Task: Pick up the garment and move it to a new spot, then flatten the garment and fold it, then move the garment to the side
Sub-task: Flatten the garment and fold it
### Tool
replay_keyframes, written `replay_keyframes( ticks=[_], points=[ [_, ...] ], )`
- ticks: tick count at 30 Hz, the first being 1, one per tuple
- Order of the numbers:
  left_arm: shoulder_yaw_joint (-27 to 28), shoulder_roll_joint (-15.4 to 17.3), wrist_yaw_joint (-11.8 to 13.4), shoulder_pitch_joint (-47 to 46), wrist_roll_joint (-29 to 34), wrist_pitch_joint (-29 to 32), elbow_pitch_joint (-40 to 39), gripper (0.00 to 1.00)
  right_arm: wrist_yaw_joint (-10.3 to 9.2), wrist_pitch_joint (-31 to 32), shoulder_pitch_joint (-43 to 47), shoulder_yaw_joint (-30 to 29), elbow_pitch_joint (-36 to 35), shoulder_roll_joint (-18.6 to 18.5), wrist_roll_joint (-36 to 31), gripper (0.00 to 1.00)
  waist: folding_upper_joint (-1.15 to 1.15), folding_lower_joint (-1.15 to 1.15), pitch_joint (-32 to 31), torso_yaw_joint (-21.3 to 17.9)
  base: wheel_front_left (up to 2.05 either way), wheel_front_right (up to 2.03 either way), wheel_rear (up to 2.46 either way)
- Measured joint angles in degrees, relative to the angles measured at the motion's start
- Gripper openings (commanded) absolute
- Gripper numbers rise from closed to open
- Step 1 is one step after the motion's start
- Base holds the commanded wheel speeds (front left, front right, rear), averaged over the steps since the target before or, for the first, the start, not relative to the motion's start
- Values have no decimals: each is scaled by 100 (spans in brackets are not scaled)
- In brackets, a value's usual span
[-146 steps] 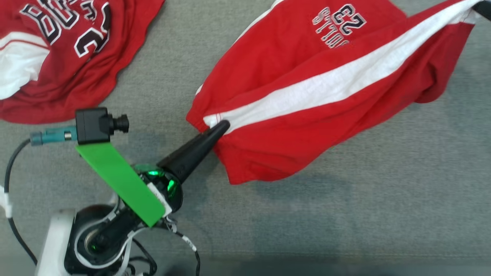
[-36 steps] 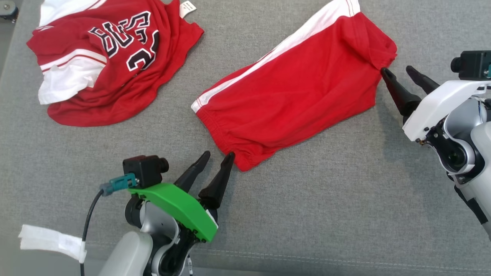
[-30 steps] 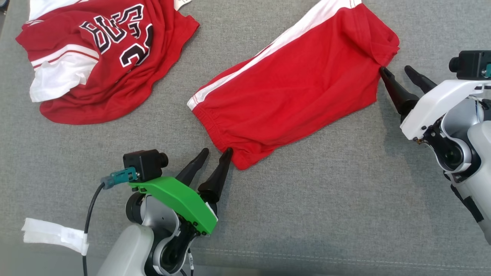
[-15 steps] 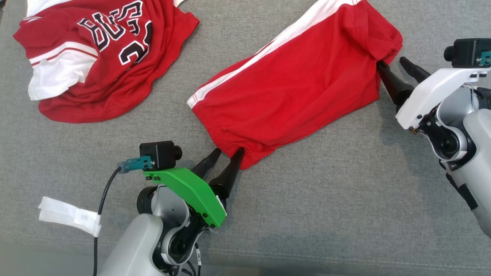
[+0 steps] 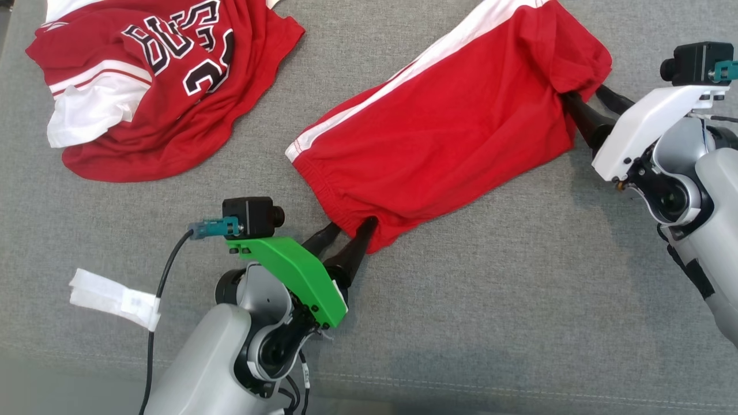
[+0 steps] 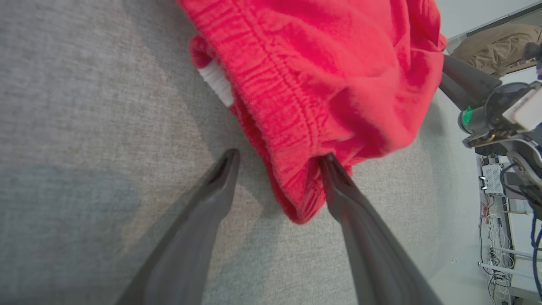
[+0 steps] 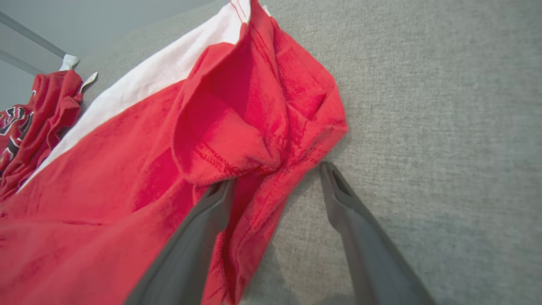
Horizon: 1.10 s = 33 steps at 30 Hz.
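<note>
The garment (image 5: 450, 132) is a pair of red shorts with a white side stripe, lying slanted across the grey fabric surface. My left gripper (image 5: 351, 226) is open at its lower waistband corner. In the left wrist view the elastic waistband (image 6: 288, 127) hangs between my left gripper's (image 6: 279, 154) spread fingers, and one fingertip is tucked into the cloth. My right gripper (image 5: 583, 95) is open at the shorts' far right hem, its tips hidden by the cloth. The right wrist view shows my right gripper (image 7: 277, 173) with the hem fold (image 7: 237, 140) over one finger, the other finger on bare surface.
A crumpled red and white jersey (image 5: 144, 98) with black lettering lies at the upper left. A strip of white tape (image 5: 112, 297) wraps the left arm's cable. The grey surface (image 5: 519, 300) has a stitched seam near its front edge.
Both grippers have moved forward onto the shorts: the left fingers now straddle the waistband corner and the right tips have slid under the hem. Both are open but starting to close.
</note>
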Motion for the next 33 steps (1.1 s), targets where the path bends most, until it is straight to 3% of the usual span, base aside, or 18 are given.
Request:
replay_keyframes(
  ticks=[1, 2, 3, 4, 5, 15, 21, 28, 33],
  points=[
    [-7, -1, 0, -33, -19, 14, 14, 56, 13, 5, -27, -2, 14, 18, 25, 90, 0, 0, 7, 3, 0, 0, 0],
    [-10, -3, 0, -62, -23, 14, 29, 47, 41, 14, -51, -8, 29, 42, 60, 90, 0, 0, 14, 4, 0, 0, 0],
    [-14, -5, 1, -92, -33, 14, 52, 40, 55, 52, -73, -7, 45, 69, 93, 45, 0, 0, 20, 7, 0, 0, 0],
    [-23, -5, 1, -127, -62, 14, 76, 17, 73, 57, -91, 1, 55, 92, 109, 13, 0, 0, 27, 8, 0, 0, 0],
    [-32, -5, 1, -152, -124, 13, 85, 0, 93, 70, -117, -1, 64, 116, 140, 0, 0, 0, 33, 9, 0, 0, 0],
    [-83, -9, 2, -311, -427, 10, 214, 0, 293, 258, -185, -8, 119, 100, 302, 0, 0, 0, 18, -33, 0, 0, 0],
    [-96, 30, -29, -309, -734, 459, 196, 0, 398, 249, -134, -218, 87, 78, 594, 0, 0, 0, -87, -102, 0, 0, 0],
    [32, 590, -231, -258, -1220, 1172, -123, 0, 469, 145, 279, -427, -172, 162, 978, 0, 0, 0, -219, -255, 0, 0, 0],
    [344, 1078, -244, -160, -1434, 1470, -266, 0, 493, 10, 743, -482, -439, 254, 1132, 0, 0, 0, -302, -422, 0, 0, 0]
  ],
)
